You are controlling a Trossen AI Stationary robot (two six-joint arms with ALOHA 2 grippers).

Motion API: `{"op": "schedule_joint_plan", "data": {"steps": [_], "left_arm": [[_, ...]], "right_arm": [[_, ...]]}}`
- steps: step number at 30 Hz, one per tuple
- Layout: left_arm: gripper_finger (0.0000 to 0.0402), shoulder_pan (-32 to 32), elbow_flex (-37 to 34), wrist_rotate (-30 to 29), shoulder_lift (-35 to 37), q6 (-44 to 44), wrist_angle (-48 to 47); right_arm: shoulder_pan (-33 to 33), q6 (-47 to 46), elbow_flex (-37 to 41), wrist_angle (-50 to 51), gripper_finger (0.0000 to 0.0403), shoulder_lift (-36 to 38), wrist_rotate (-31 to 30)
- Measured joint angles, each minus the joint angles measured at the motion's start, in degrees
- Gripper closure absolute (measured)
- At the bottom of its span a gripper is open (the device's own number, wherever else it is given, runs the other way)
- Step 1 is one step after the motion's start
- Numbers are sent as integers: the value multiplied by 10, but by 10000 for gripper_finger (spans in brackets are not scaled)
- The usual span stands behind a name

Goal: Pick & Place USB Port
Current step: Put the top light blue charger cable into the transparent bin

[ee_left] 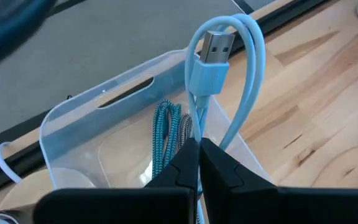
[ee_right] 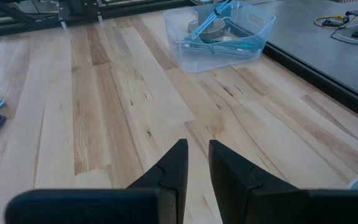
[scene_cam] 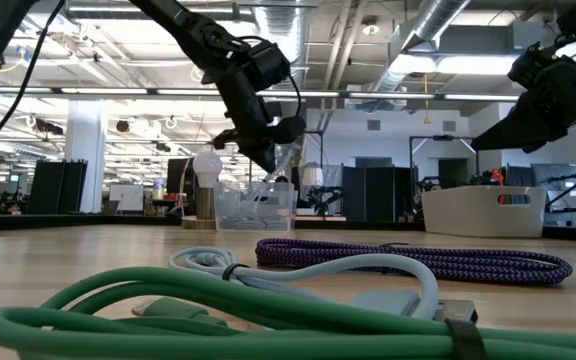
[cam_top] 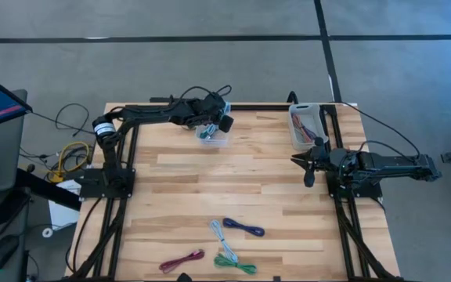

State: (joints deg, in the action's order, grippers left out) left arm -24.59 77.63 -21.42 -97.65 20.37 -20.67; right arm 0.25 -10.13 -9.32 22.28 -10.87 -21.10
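My left gripper (ee_left: pixel 199 148) is shut on a light blue USB cable (ee_left: pixel 244 74) and hovers over a clear plastic bin (cam_top: pixel 214 135) near the table's far edge. A teal braided cable (ee_left: pixel 166 130) lies inside the bin (ee_left: pixel 98 118). In the low view the left gripper (scene_cam: pixel 271 160) stands just above the bin (scene_cam: pixel 255 206). My right gripper (cam_top: pixel 308 166) waits above bare wood at the table's right, its fingers (ee_right: pixel 178 163) a little apart. Several coiled cables lie near the table's near edge: light blue (cam_top: pixel 216 230), purple (cam_top: pixel 244 228), maroon (cam_top: pixel 182 261), green (cam_top: pixel 234 263). My left gripper pinches the bundled strands of the light blue cable (ee_left: pixel 199 127) between its two fingers, just below the USB plug (ee_left: pixel 217 46). The loop (ee_left: pixel 253 56) and plug stick out past the fingertips. The fingers slant down from above over the bin. Whether the cable's lower end touches the bin is hidden.
A white bin (cam_top: pixel 304 125) holding cables stands at the far right of the table, beside the right arm. Open wood lies between the two bins and the cables at the near edge. In the low view the green cable (scene_cam: pixel 228 310) and purple cable (scene_cam: pixel 418 260) fill the foreground.
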Motion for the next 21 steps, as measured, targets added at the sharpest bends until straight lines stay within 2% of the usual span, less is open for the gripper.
{"op": "schedule_joint_plan", "data": {"steps": [13, 21], "left_arm": [[383, -2, 0, -3, 0, 1, 8], [333, -3, 0, -13, 0, -7, 13]], "right_arm": [[0, 0, 0, 0, 345, 0, 0], [0, 0, 0, 0, 345, 0, 0]]}}
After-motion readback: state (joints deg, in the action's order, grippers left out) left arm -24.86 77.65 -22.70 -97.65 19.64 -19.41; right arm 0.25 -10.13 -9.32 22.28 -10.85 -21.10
